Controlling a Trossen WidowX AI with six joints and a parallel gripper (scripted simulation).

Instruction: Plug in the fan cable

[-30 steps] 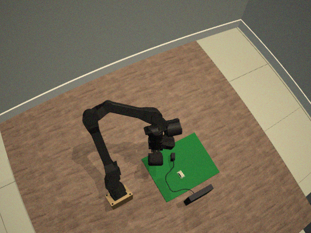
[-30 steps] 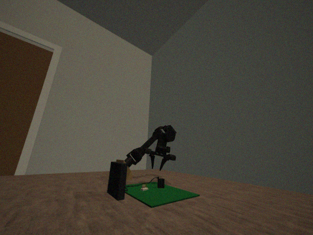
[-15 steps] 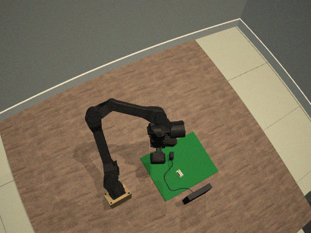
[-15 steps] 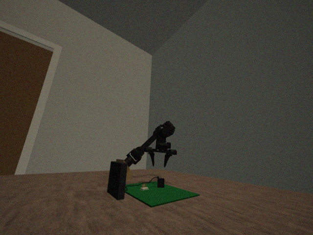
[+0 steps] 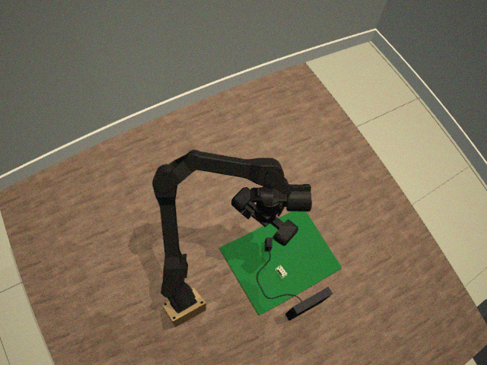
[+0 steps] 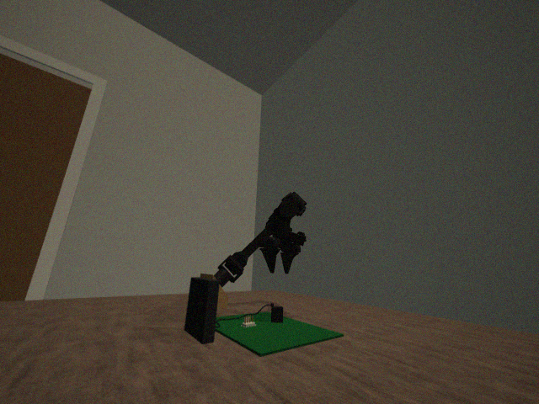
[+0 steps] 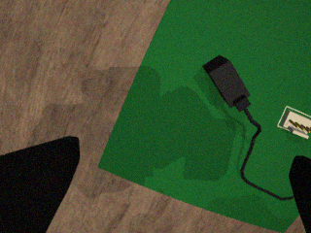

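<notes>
The black plug (image 5: pixel 268 243) (image 6: pixel 276 314) (image 7: pixel 228 82) is on the green board (image 5: pixel 310 243) (image 6: pixel 300 339) (image 7: pixel 190 49), apart from the header. Whether it stands or lies is hard to tell. Its thin black cable (image 5: pixel 258 274) (image 7: pixel 242 167) leaves one end and curves over the board. The white four-pin header (image 5: pixel 281 271) (image 6: pixel 248 322) (image 7: pixel 296 123) has bare pins showing. My gripper (image 6: pixel 279 273) (image 7: pixel 190 159) is open and empty, high above the board, touching neither plug nor board. In the wrist view its fingertips are wide apart at the left and right edges.
The dark fan block (image 5: pixel 309 303) (image 6: pixel 200 309) stands on the wooden table (image 5: pixel 236 334) (image 6: pixel 392 369) (image 7: pixel 63 44) beside the board, with the cable running to it. The arm's tan base (image 5: pixel 184 308) is to the left of the board in the top view.
</notes>
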